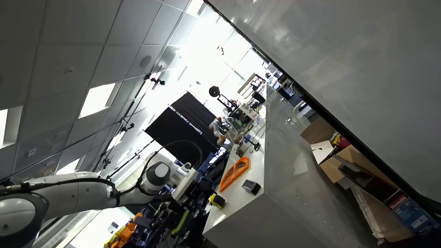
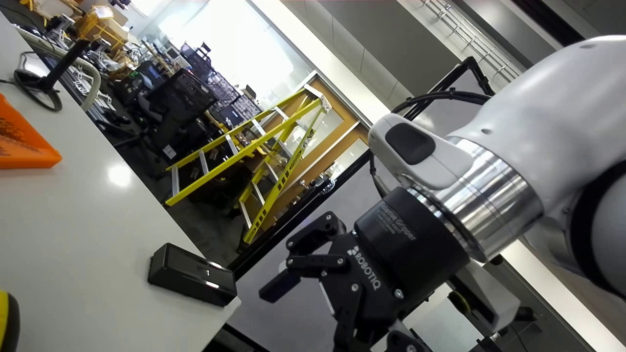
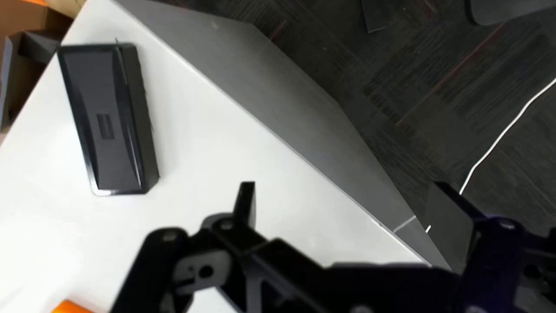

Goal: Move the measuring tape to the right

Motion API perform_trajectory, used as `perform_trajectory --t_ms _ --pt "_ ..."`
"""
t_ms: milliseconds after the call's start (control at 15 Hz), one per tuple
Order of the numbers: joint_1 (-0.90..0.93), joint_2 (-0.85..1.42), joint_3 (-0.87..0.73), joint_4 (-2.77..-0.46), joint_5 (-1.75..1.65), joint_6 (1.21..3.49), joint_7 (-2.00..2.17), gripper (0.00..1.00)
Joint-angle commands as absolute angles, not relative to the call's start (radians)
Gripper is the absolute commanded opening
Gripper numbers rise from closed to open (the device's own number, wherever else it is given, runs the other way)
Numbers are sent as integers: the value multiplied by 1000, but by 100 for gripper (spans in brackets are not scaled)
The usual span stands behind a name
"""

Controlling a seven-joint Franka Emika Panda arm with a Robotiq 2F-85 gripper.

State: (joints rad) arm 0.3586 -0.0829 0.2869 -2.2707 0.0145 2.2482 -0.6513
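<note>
The wide-spread tool [image 3: 347,206] held nothing; the measuring tape [image 1: 217,200], near an edge of the bench [image 1: 237,199], likely required centred closure.

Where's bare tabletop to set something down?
Free: the white tabletop between the orange piece, black block and measuring tape; also from the tape to the tabletop's nearby end. Crowded: past the orange piece, away from the tape, with a black stand and equipment.

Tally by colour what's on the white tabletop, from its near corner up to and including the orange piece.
Black: 1, block
Yellow and black: 1, measuring tape
Orange: 1, two-section piece, counted as one
Total: 3
</note>
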Motion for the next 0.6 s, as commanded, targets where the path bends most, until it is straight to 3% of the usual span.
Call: perform_trajectory --t_ms 0,533 --pt "369 -7 313 -2235 -4 2365 -741 100" --pt "367 72 367 -2220 4 2585 -819 100"
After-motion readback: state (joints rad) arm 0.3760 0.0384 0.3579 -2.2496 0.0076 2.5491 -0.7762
